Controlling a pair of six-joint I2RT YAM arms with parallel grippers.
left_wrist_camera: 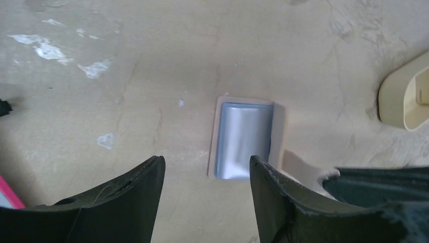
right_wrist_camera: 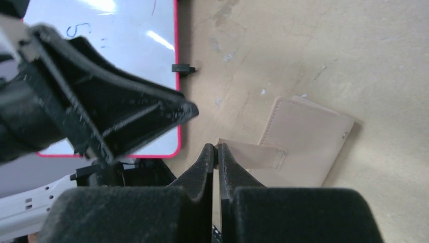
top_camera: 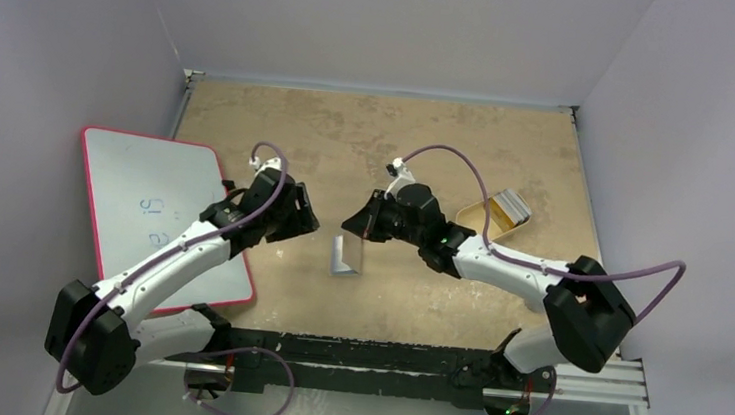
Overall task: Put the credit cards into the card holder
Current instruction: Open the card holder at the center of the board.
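One arm holds, one waits.
Left gripper (left_wrist_camera: pixel 207 161) hangs spread near the wallet (left_wrist_camera: pixel 245 139), which looks soft and floppy (blue lining up). The right gripper (right_wrist_camera: pixel 216 152) pinches its flap edge. The cards (top_camera: pixel 510 207), probably thin, stiff and slick, lie in the tray (top_camera: pixel 471 217); take them by an edge.

Red-rimmed white rectangular whiteboard (top_camera: pixel 167 212), blue scribbles: flat on mottled tan tabletop (top_camera: pixel 370 137), left of left gripper (top_camera: pixel 310 221). Shallow beige rounded tray (top_camera: pixel 473 215): right of right gripper (top_camera: pixel 350 222).

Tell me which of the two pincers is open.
The left pincer: its fingers stand wide apart, holding nothing. The right pincer is pinched shut on the flap of the wallet.
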